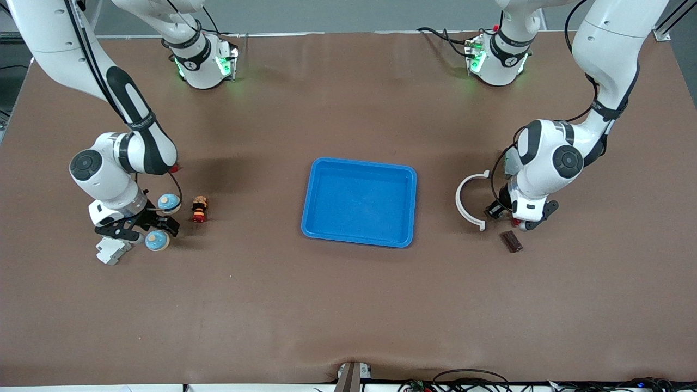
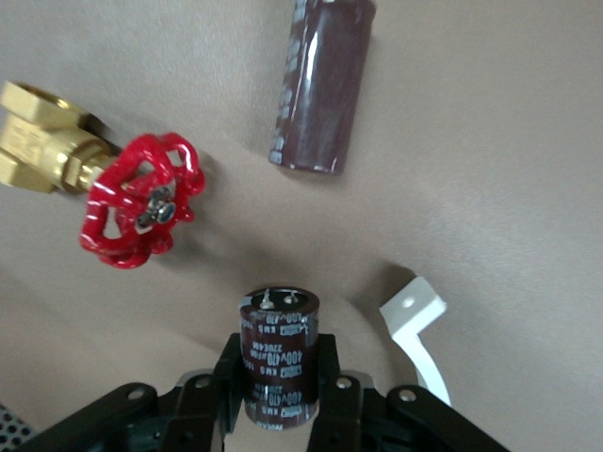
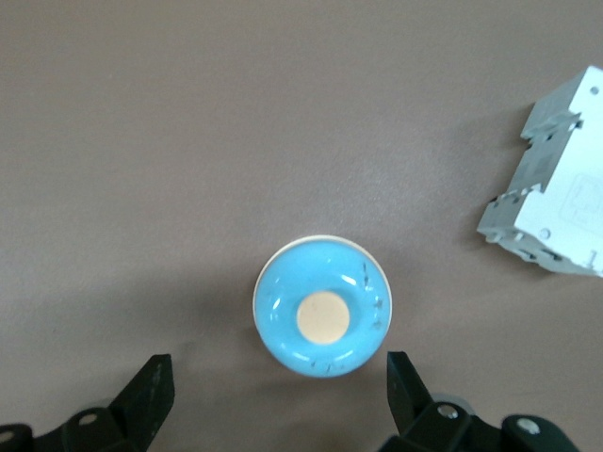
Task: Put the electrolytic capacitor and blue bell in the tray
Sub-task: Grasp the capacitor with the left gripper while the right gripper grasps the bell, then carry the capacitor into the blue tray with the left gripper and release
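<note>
A short dark-brown electrolytic capacitor (image 2: 280, 353) stands upright on the table, and my left gripper (image 2: 280, 386) is shut on its sides. In the front view the left gripper (image 1: 514, 215) is low at the left arm's end, and its hand hides the capacitor. The blue tray (image 1: 321, 223) lies in the middle of the table. My right gripper (image 3: 278, 395) hangs open just above the table beside a blue bell (image 3: 320, 318) with a tan top. That blue bell (image 1: 157, 240) lies by the right gripper (image 1: 144, 224), with a second one (image 1: 169, 202) close by.
A longer brown cylinder (image 2: 320, 85) lies flat beside a red-handled brass valve (image 2: 141, 202) and a white curved bracket (image 1: 469, 198). A white breaker block (image 3: 556, 188) lies beside the bell. A small figurine (image 1: 200, 209) stands between the bells and the tray.
</note>
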